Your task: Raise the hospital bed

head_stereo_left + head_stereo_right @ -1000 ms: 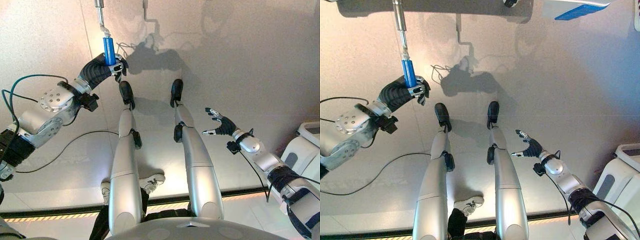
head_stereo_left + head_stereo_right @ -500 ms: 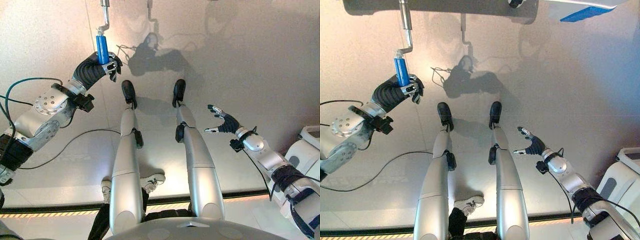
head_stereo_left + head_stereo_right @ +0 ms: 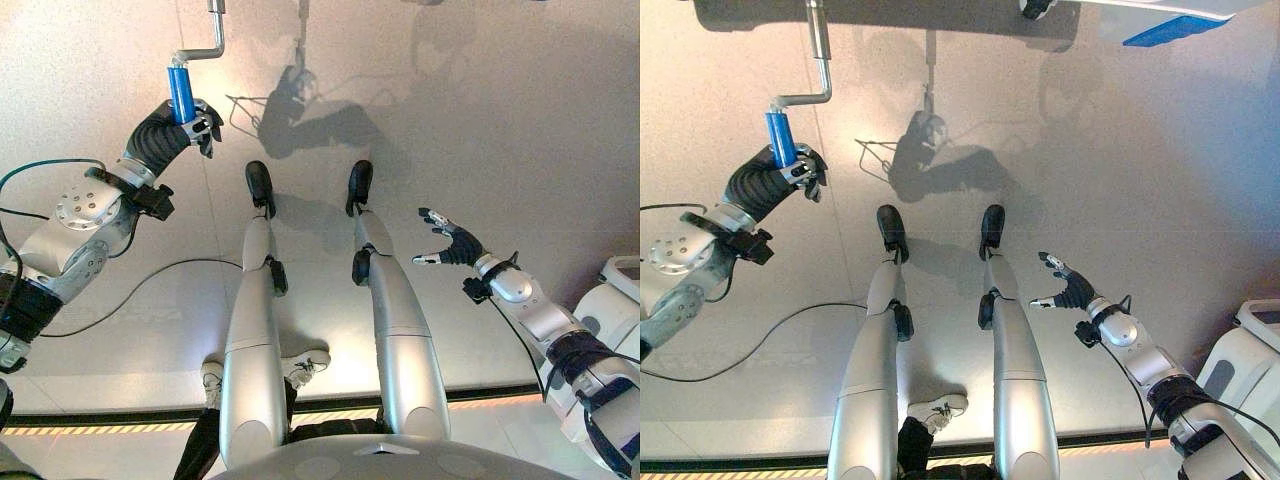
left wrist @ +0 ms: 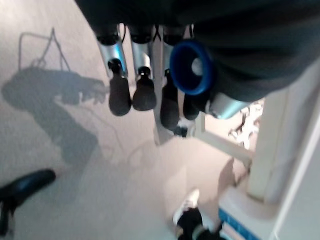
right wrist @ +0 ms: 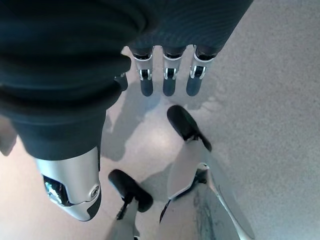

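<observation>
1. While our left hand (image 3: 178,128) keeps its fingers curled round the blue crank grip (image 3: 181,93), the grip has swung since a second ago: it then hung roughly in line below the crank shaft (image 3: 819,34), and now it sits off to the left of that shaft.

2. What changed with it is the look of the steel crank arm (image 3: 803,98). Earlier it was hardly seen as an offset; now it shows as a plain horizontal bar running from the shaft out to the top of the grip. We judge that to be part of a turn of the crank, so the winding that raises the bed is under way, though nothing here tells us how far the bed has risen.

3. Relative to the shaft, the grip now lies to the left and nearer to us. Its long axis runs away from us toward the dark bed edge (image 3: 890,12) at the far side of the floor, roughly parallel to the shaft and slightly tilted. The arm's axis lies across that, at about a right angle.

4. Our left wrist view looks straight down the grip's blue round end (image 4: 192,67), with the fingers (image 4: 120,97) wrapped beside it, confirming a closed grasp.

5. Well to the right of the shaft, our right hand (image 3: 452,246) hangs above the floor with fingers spread and relaxed, holding nothing.
</observation>
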`<state>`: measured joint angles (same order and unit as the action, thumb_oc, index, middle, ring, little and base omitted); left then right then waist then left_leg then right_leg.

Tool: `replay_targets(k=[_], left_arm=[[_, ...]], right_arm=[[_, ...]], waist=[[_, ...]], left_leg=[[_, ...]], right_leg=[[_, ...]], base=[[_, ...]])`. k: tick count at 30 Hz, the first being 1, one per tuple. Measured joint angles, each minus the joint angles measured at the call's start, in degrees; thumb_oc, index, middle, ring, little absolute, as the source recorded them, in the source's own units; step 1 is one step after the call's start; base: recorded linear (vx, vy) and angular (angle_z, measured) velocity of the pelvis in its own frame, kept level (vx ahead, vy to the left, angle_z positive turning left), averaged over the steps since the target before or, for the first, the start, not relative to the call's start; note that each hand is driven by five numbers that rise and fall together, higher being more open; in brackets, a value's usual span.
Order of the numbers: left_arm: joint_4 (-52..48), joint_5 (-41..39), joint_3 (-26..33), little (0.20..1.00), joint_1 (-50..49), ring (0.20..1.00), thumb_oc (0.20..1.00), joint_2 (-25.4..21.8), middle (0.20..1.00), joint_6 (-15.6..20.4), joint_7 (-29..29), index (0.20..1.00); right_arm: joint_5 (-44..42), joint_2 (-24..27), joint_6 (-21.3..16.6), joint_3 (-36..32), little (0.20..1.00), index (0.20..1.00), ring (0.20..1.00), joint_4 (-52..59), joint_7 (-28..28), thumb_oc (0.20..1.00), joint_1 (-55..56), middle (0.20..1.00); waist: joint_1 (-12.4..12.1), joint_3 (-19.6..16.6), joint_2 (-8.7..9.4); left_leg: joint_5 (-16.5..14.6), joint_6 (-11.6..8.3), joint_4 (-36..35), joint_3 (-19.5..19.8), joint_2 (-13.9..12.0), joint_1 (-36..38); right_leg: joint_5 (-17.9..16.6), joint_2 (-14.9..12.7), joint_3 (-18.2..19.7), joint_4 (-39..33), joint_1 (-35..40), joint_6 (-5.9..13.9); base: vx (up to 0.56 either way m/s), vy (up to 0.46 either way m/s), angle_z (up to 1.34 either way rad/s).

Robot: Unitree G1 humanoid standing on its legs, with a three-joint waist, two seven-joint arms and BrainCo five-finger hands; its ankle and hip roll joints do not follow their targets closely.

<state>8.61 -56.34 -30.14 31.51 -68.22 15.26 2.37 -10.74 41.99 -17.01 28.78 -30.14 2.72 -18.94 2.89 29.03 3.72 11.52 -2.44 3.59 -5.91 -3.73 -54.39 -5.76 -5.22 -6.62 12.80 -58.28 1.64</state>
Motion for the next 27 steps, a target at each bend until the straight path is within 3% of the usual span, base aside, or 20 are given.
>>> replay_targets(k=[16, 27], left_arm=[[7.30, 3.83, 2.93, 0.200, 0.24, 0.200, 0.200, 1.84, 0.200, 0.07, -2.70, 0.200], [9.51, 5.66, 0.93, 0.200, 4.14, 0.200, 0.200, 2.37, 0.200, -0.14, -4.64, 0.200]], right_arm=[[0.02, 0.67, -0.13, -0.92, 1.000, 1.000, 1.000, 0.59, -0.02, 1.000, 0.39, 1.000], [0.03, 1.30, -0.13, -1.39, 1.000, 1.000, 1.000, 0.75, -0.07, 1.000, 0.41, 1.000]], waist=[[0.58, 0.00, 0.00], [0.84, 0.01, 0.02]], left_leg=[[-0.09, -0.10, -0.09, 0.21, -0.05, -0.99], [-0.09, -0.10, 0.10, 0.48, -0.10, -2.36]], right_leg=[[0.02, 0.10, -0.05, -0.33, -0.68, 0.00], [-0.12, 0.11, -0.09, -0.51, -1.74, -0.21]], base=[[0.00, 0.005, 0.00], [0.00, 0.000, 0.00]])
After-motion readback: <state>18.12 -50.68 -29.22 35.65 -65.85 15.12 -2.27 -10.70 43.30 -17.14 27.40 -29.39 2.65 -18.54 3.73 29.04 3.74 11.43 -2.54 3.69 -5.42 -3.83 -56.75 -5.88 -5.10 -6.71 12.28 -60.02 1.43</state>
